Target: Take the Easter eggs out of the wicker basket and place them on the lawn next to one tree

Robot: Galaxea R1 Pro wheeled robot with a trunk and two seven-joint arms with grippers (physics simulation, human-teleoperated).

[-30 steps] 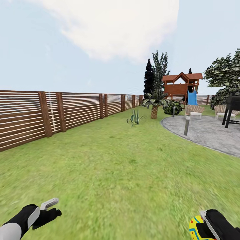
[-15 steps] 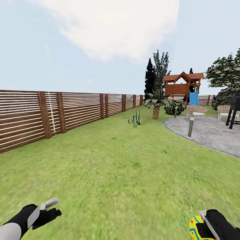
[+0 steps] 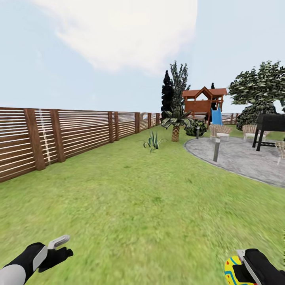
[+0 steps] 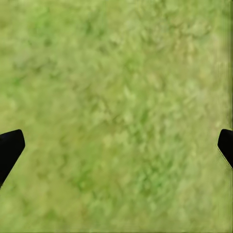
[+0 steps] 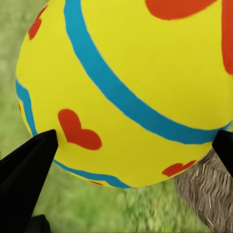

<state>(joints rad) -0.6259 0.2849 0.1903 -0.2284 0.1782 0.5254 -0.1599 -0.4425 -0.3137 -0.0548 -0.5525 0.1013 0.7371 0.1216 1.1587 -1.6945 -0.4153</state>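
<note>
Carrying one Easter egg [image 3: 233,272] across the lawn [image 3: 150,206], tree [image 3: 259,89] far ahead and to my right.

My right end effector [image 3: 237,269] is closed on the egg; in the right wrist view the egg [image 5: 131,87] sits between both dark fingertips [image 5: 29,165], blue bands and red hearts facing the camera. I cannot tell which way its long axis runs. A patch of brown woven stuff [image 5: 208,194] shows below it; I judge it wicker, unsure. My left end effector [image 3: 59,247] hangs wide open and empty over bare grass [image 4: 116,116]. The pale-flecked tree stands beyond the grey patio [image 3: 245,158], well apart from me. The right arm is the nearer; next comes a drive rightward round the paving. Fence [image 3: 71,134] runs along my left.
</note>
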